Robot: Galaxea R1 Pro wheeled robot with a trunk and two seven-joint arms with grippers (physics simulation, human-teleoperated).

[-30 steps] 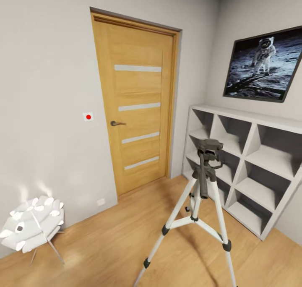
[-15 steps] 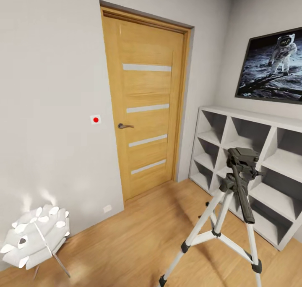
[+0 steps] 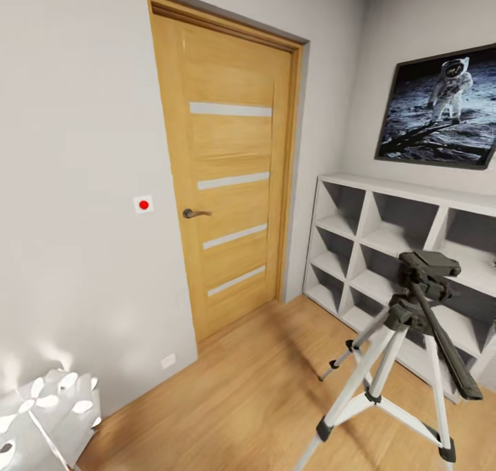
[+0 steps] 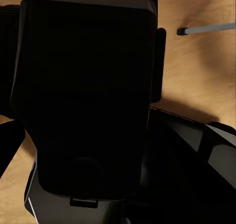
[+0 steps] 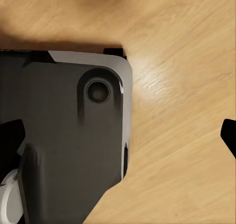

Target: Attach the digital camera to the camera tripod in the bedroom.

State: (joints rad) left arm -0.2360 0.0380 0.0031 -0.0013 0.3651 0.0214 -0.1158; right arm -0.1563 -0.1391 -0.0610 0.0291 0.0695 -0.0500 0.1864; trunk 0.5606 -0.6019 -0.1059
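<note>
Looking at the bedroom corner from the head view: camera tripod point(image 3: 406, 361) standing lower right on the wood plank floor point(image 3: 234, 395), silver legs splayed, black head up top, long pan handle sloping down toward the right. Head plate sitting bare, nothing mounted on it. White cube shelves point(image 3: 386, 250) standing just behind the tripod along the right wall. Wooden door point(image 3: 224, 175) sitting closed in the left wall, dark lever handle point(image 3: 195, 213) at mid height, small white wall plate with a red dot point(image 3: 143, 204) just beside the frame. Framed astronaut picture point(image 3: 441, 106) hanging above the shelves. White petal-shaped lamp point(image 3: 41, 423) glowing at lower left, cut by the frame edge.

Left wrist view: staring at a dark boxy digital camera up close, floor behind it, one silver tripod leg tip point(image 4: 206, 30) lying across the far corner. Right wrist view: grey-black robot casing point(image 5: 69, 135) over plank floor.

Digital camera: in the left wrist view. Right pincer state: wide open, fingers at both edges of its wrist view. Left pincer state: cannot tell, only one finger showing.
</note>
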